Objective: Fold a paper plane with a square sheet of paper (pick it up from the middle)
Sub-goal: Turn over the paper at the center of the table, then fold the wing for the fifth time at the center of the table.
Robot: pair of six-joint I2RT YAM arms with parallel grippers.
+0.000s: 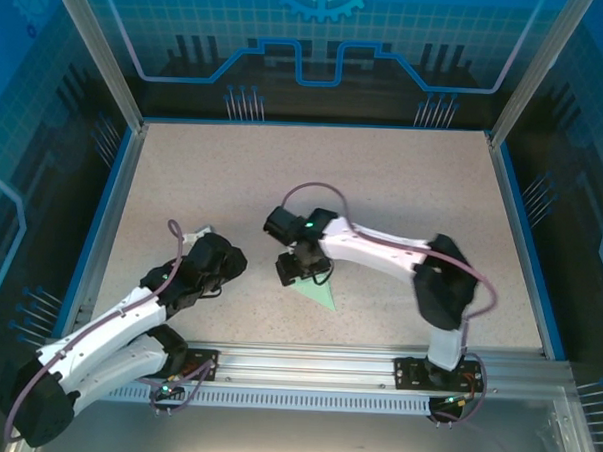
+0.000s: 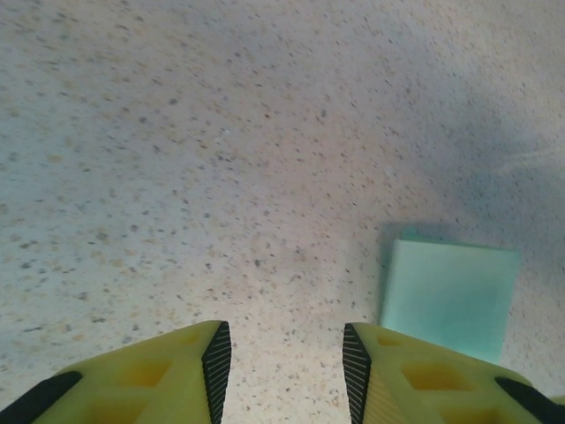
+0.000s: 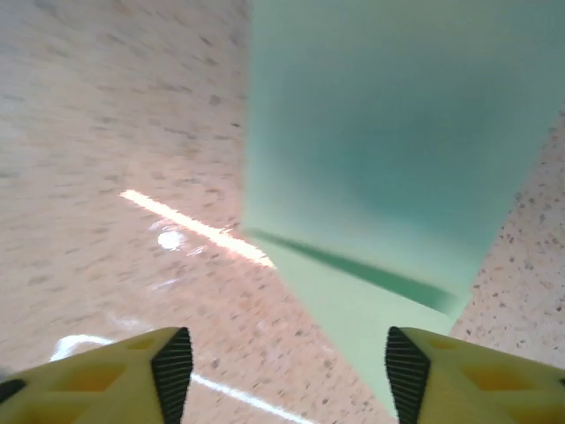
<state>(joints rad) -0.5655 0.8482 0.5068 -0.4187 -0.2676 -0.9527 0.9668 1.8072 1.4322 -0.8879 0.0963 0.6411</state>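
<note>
Left gripper sits low over bare table, jaws partly apart, nothing between them. Paper plane lies flat mid-table, to the right of that gripper and well apart. Its long axis runs far-left to near-right, tip pointing near-right. Right gripper hovers right over its far end, jaws wide, not pinching the paper. Right arm is clearly nearer, so the next pinch likely falls to it.

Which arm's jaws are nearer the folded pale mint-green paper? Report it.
Right. The right arm has its jaws open just over the mint-green paper; the left arm has its jaws well off to its left.
</note>
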